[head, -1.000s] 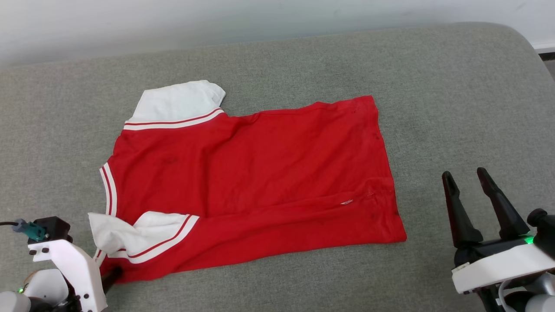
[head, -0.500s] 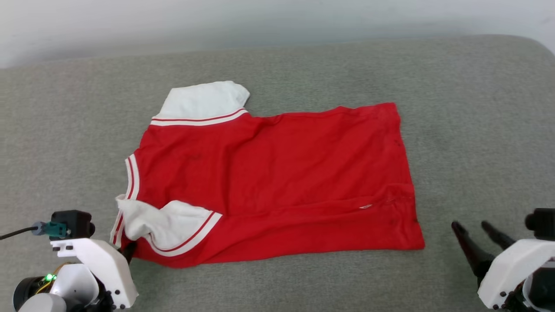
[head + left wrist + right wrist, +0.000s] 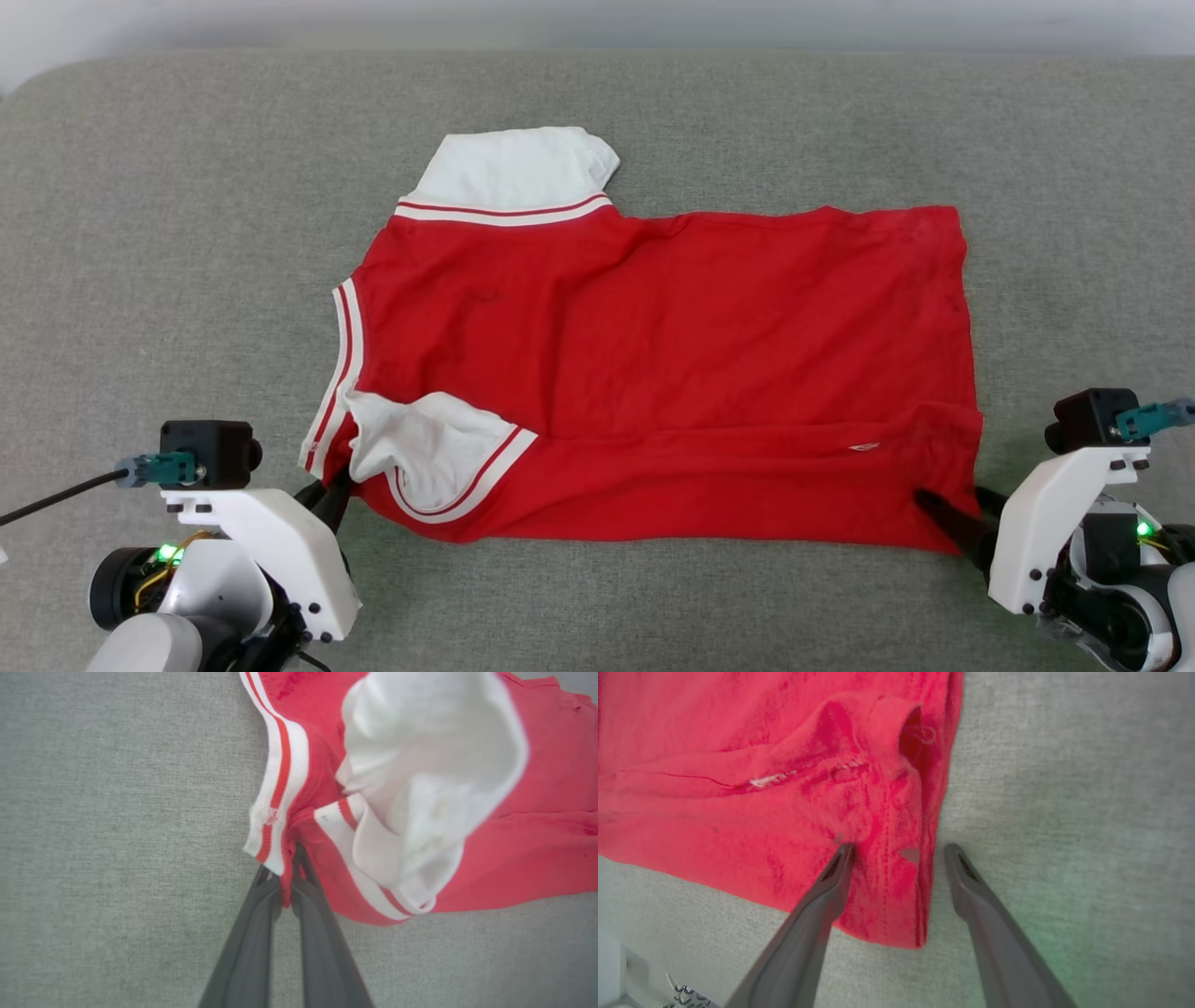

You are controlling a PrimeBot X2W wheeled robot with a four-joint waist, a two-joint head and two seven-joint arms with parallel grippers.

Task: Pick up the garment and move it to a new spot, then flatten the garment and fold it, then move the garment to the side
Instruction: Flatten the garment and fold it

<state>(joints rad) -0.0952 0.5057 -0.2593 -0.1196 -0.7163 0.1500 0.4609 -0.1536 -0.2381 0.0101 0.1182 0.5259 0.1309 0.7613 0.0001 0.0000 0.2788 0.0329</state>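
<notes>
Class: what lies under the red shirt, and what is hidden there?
The grey surface shows all round the shirt, which lies on it. The shirt's underside and the surface beneath it are covered.

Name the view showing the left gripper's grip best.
Left wrist view: the left gripper is shut on the garment at its striped edge. Head view half hides it; right wrist view shows the garment's near hem corner.

The head camera looks down from high on the whole shirt (image 3: pixel 653 373) on the grey cushion (image 3: pixel 140 233). Each wrist camera looks from close at one near corner, left and right; the head view shares both.
</notes>
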